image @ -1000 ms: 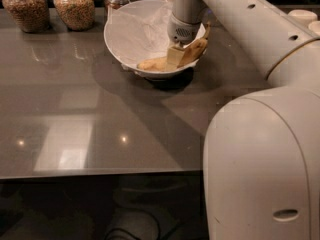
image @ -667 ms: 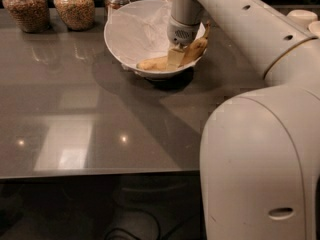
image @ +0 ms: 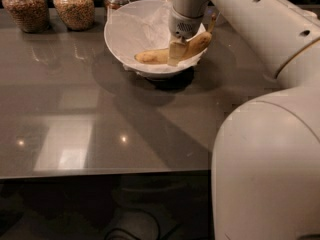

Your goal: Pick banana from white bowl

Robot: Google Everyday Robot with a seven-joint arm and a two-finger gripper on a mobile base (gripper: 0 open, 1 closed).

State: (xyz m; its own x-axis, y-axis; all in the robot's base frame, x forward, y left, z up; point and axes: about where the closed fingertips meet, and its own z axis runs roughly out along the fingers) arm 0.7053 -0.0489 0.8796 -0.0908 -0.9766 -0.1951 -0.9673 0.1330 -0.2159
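The white bowl [image: 131, 30] stands on the grey table, lined with crinkled white paper. The banana [image: 150, 57] lies across its right half, yellow with brown marks, its stem [image: 214, 22] pointing up past the rim. My gripper [image: 175, 55] reaches down into the bowl from above and is shut on the banana's middle. One finger [image: 174, 53] shows in front of the fruit and the other is hidden behind it. The banana's right end sits a little above the rim.
Several glass jars of grains [image: 74, 6] stand along the back edge of the table [image: 75, 114], left of and behind the bowl. My white arm and base [image: 265, 154] fill the right side of the view. The table's front edge runs across the lower part.
The banana has risen slightly, its right end and stem now higher over the rim. The gripper has stayed at the banana's middle. The bowl has not moved.
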